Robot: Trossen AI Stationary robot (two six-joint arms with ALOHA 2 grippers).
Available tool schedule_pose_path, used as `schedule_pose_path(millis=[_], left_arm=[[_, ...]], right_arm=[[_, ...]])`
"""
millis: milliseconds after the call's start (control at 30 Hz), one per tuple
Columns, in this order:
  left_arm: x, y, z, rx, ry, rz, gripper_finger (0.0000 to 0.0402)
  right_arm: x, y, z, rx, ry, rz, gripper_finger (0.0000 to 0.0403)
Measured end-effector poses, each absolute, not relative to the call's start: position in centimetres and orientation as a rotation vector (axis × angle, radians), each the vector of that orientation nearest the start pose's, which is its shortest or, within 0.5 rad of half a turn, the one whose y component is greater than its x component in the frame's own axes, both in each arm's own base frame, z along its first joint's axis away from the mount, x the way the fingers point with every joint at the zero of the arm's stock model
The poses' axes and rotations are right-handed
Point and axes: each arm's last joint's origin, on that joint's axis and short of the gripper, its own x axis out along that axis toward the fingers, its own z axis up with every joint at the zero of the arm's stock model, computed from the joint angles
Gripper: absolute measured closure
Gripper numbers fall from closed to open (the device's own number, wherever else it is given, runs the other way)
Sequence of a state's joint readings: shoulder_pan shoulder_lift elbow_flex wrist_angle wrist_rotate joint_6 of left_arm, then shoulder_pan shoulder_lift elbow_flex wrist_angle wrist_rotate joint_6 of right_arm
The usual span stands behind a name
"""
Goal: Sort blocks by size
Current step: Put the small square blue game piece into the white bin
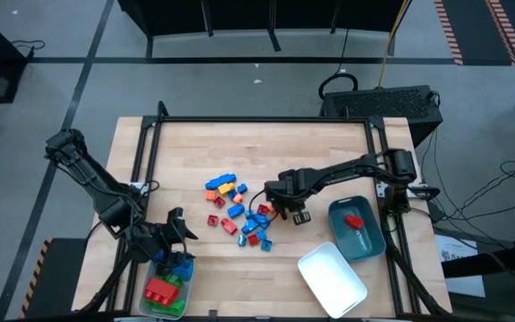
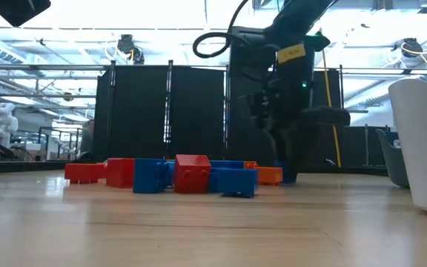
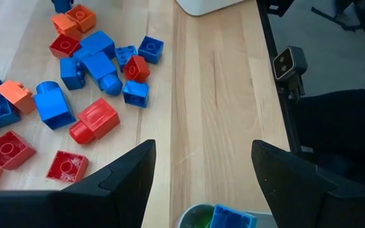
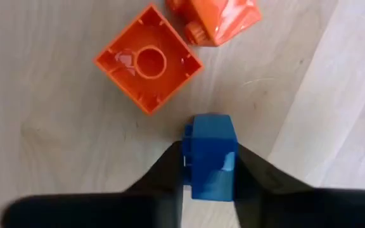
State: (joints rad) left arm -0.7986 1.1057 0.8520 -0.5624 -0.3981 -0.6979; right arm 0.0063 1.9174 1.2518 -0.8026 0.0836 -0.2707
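Note:
Loose blocks (image 1: pixel 235 210) in blue, red and orange lie in a pile at the table's middle; they also show in the low view (image 2: pixel 191 174) and the left wrist view (image 3: pixel 87 57). My right gripper (image 1: pixel 274 192) stands at the pile's right side, shut on a small blue block (image 4: pixel 211 158) beside an upturned orange block (image 4: pixel 149 60). My left gripper (image 1: pixel 179 231) is open and empty (image 3: pixel 201 152), near the front left, just beyond a tray (image 3: pixel 192 216) holding green, red and blue blocks (image 1: pixel 166 286). My right gripper pinches the small blue block by two opposite sides (image 4: pixel 189 166) between its two fingers. The fingers come from above, pointing down. Whether the block rests on the table or is lifted, I cannot tell.
A teal tray (image 1: pixel 369 241) with one red block (image 1: pixel 356 221) stands at the right. A white tray (image 1: pixel 332 277) lies at the front right, and rises at the right of the low view (image 2: pixel 421 141). Bare wood lies between the pile and the front edge.

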Motion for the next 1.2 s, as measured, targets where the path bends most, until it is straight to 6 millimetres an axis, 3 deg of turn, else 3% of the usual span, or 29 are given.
schedule_pose_path(millis=[200,433,633,800,967,1200], left_arm=[[16.1,-14.9,26.7,-0.200,0.758,-0.119,0.0141],[16.1,-14.9,26.8,-0.203,0.753,-0.119,0.0141],[16.1,-14.8,26.8,-0.195,0.745,-0.108,0.0141],[16.1,-14.8,26.8,-0.191,0.742,-0.104,0.0141],[16.1,-14.8,26.8,-0.191,0.741,-0.103,0.0141],[16.1,-14.8,26.8,-0.187,0.743,-0.101,0.0141]], right_arm=[[34.5,0.3,15.7,-0.252,1.496,0.084,0.0344],[33.7,2.7,20.4,-0.204,1.415,0.043,0.0344],[31.3,7.2,25.6,-0.096,1.340,0.013,0.0344],[28.8,11.6,28.2,0.015,1.251,0.020,0.0344],[27.4,15.4,28.2,0.118,1.225,0.027,0.0344],[26.4,19.3,26.3,0.167,1.280,-0.001,0.0327]])
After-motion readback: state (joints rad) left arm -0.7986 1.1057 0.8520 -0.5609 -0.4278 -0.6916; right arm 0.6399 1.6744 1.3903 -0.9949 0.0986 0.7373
